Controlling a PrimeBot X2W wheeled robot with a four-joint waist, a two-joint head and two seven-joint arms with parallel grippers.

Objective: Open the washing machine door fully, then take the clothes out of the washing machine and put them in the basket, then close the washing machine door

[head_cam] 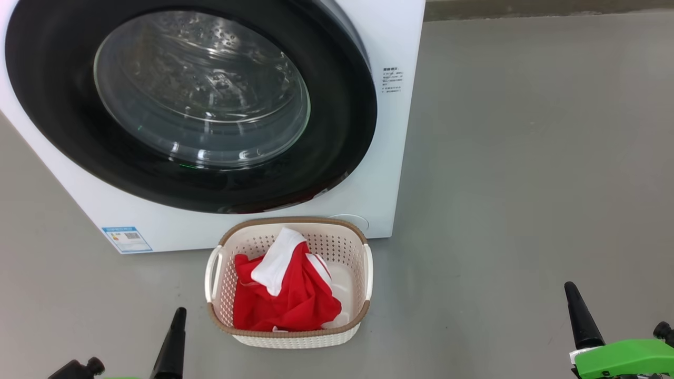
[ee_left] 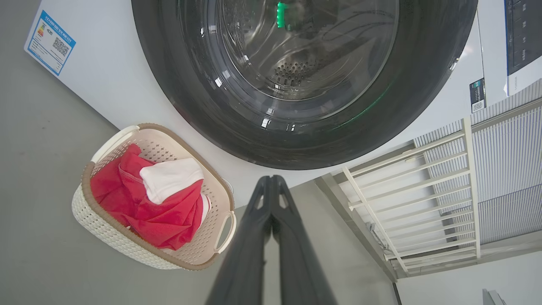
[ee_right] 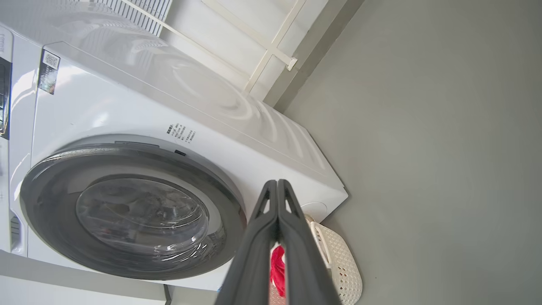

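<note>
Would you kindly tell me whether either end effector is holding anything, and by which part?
Nothing is held: the left end effector and right end effector are both shut and empty; the clothes lie in the basket.

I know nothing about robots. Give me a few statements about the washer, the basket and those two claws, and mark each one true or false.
1. The washing machine door is shut. True.
2. The basket stands on the floor in front of the washing machine. True.
3. The clothes are inside the washing machine. False: they lie in the basket.
4. The left gripper holds the clothes. False: it is shut on nothing.
5. The right gripper is shut and empty. True.
</note>
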